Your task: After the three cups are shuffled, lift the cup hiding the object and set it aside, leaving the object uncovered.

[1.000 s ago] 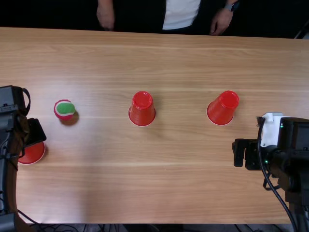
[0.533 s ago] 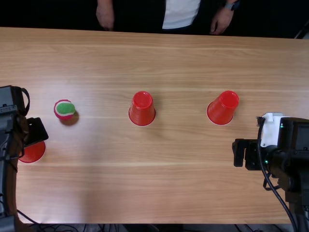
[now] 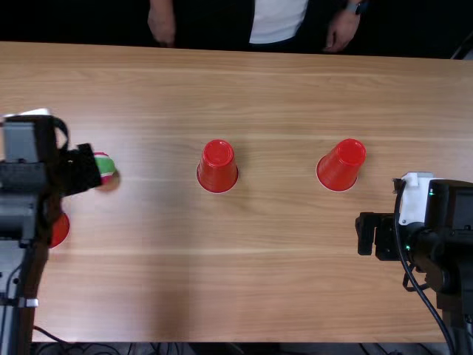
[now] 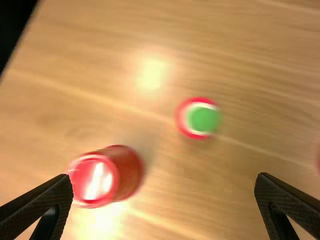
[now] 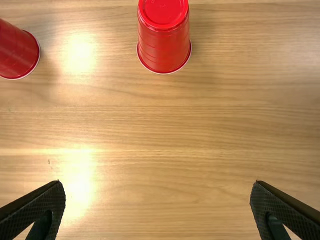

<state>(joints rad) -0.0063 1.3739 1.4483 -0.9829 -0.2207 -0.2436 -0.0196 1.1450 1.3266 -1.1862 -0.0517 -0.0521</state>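
The green and pink ball is lying bare on the table, at 9 o'clock from the middle cup and well apart from it. The lifted cup is standing on the table at about 7 o'clock from the ball, near it but not touching. In the top view the left arm is hiding part of it.

The left hand is hovering above the ball and this cup, released, its fingers spread wide and grasping nothing.

The middle cup and the right cup, which is at 3 o'clock from it, are both standing mouth down.

The right hand is resting at about 5 o'clock from the right cup, near the table's right end. It too is released, its fingers wide apart and empty.

Judging from how things are lying, the task is looking essentially done. The hiding cup is off and set aside, and the ball is showing uncovered. What is left seems small: the left arm is hanging over the ball and would only need to clear away from it.
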